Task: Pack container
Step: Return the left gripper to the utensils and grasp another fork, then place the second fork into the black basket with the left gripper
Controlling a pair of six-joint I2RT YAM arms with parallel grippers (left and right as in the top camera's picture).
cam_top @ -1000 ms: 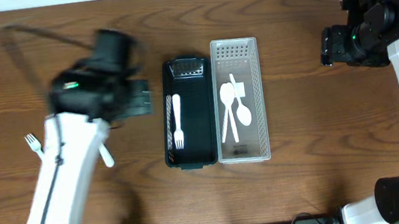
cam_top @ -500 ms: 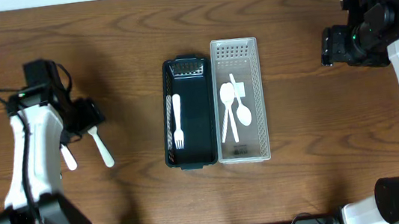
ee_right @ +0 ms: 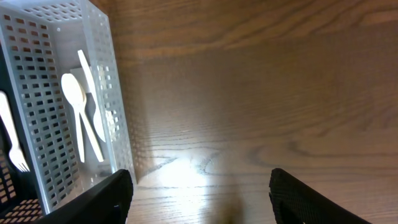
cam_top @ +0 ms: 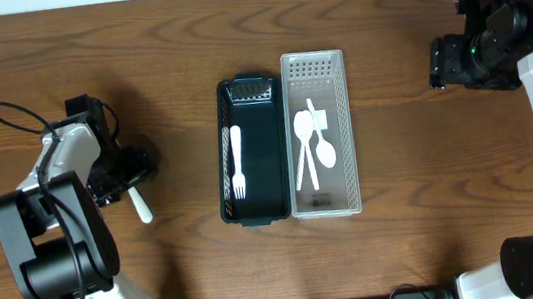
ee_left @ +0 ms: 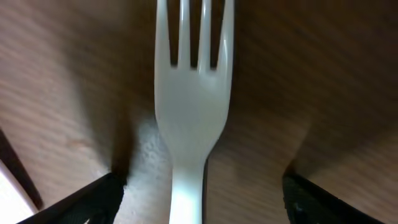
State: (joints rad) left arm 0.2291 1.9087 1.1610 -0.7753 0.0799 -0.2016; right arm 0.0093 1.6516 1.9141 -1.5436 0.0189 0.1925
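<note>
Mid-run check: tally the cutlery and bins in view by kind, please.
Forks: 3, one in the black bin, two on the table by the left gripper.
Spoons: 3, in the white bin.
Knives: 0.
Bins: 2.
Total: 8.

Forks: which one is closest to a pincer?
The fork on the table, inside the open left pincer; the other forks lie away, one on the table and one in the black container.
</note>
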